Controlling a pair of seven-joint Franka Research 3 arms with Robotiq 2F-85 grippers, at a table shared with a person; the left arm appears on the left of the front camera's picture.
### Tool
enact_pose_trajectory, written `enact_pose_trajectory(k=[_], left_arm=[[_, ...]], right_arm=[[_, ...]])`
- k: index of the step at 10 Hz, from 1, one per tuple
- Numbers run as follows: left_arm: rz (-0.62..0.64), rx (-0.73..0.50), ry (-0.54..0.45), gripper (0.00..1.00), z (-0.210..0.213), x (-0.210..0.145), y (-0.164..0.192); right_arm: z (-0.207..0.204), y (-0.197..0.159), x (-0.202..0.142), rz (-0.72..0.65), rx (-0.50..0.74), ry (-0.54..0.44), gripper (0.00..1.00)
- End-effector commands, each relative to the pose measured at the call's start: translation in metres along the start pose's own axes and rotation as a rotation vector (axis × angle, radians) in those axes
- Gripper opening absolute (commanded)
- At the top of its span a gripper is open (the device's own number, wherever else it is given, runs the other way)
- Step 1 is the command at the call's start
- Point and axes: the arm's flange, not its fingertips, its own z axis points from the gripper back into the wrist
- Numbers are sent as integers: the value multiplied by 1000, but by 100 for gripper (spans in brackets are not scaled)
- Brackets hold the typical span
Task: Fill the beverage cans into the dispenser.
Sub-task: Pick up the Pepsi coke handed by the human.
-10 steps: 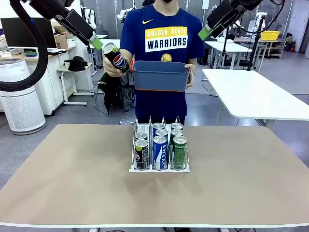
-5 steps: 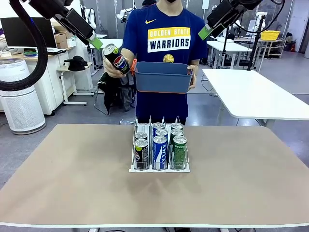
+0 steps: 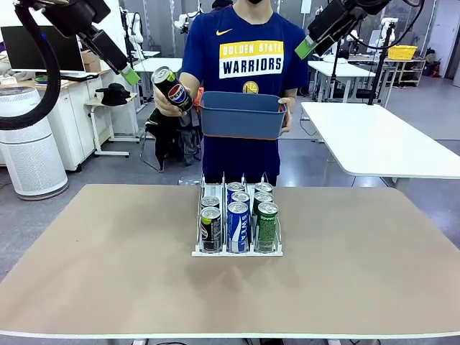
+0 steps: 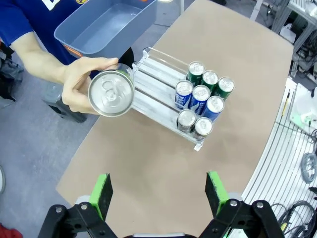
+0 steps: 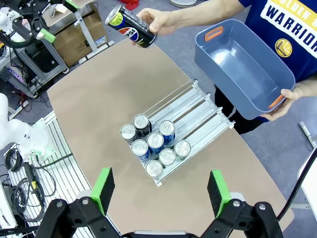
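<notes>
The rack (image 3: 237, 250) sits at the middle of the table (image 3: 108, 273), low and white-based with thin clear dividers making three narrow lanes. Eight cans (image 3: 238, 227) crowd its near end: two black ones in the picture-left lane, three blue ones with white lettering in the middle, three green ones on the right, all upright with silver tops. Behind it, at upper centre, a person tilts another black can (image 3: 172, 86) in one hand (image 3: 167, 104) and holds an empty blue-grey tub (image 3: 241, 115) in the other. The left gripper (image 3: 130, 75) hangs at upper left, the right gripper (image 3: 305, 49) at upper right, both with jaws spread and nothing between them.
</notes>
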Motion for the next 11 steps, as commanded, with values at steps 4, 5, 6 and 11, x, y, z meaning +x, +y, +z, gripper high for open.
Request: enact_pose_trajectory(k=[4, 5, 6, 11], left_arm=[[-165, 58, -70, 100, -18, 15, 43], [-167, 56, -124, 100, -27, 20, 47], [-160, 53, -172, 100, -31, 23, 55], [-151, 63, -143, 100, -31, 28, 51]], right_arm=[[0, 0, 0, -6, 9, -6, 100], [0, 0, 0, -6, 9, -6, 100], [0, 0, 0, -6, 9, -6, 100], [0, 0, 0, -6, 9, -6, 100]])
